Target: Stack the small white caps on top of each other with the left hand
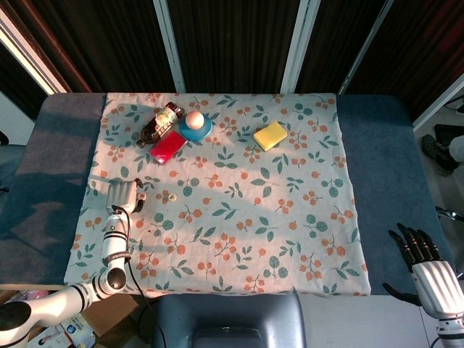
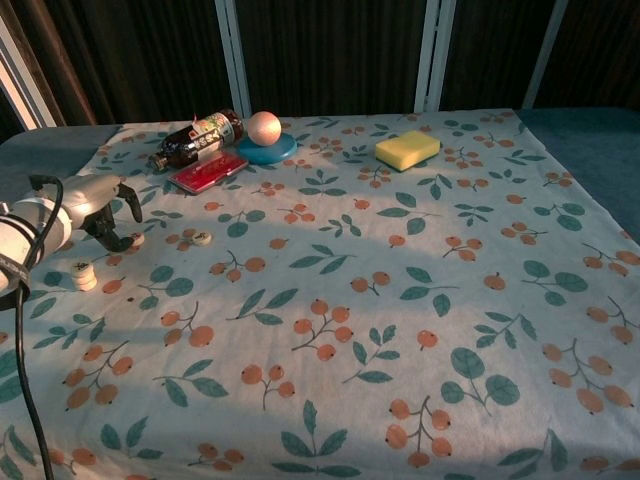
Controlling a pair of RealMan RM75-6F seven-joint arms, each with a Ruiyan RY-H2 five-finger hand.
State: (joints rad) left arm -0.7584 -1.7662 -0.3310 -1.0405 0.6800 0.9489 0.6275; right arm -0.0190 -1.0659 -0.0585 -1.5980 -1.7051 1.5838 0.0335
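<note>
A short stack of small white caps (image 2: 84, 274) stands near the cloth's left edge. One loose cap (image 2: 133, 239) lies just beyond it and another loose cap (image 2: 202, 238) (image 1: 172, 196) lies further right. My left hand (image 2: 100, 203) (image 1: 123, 194) hangs over the nearer loose cap with its dark fingers (image 2: 112, 233) curved down beside it and apart; I see nothing held. My right hand (image 1: 426, 267) is off the table at the lower right, fingers spread and empty.
At the back left lie a brown bottle (image 2: 195, 137), a red flat case (image 2: 207, 171) and a blue dish (image 2: 266, 150) bearing a pale ball (image 2: 264, 127). A yellow sponge (image 2: 407, 150) sits at the back right. The floral cloth (image 2: 350, 300) covers the table.
</note>
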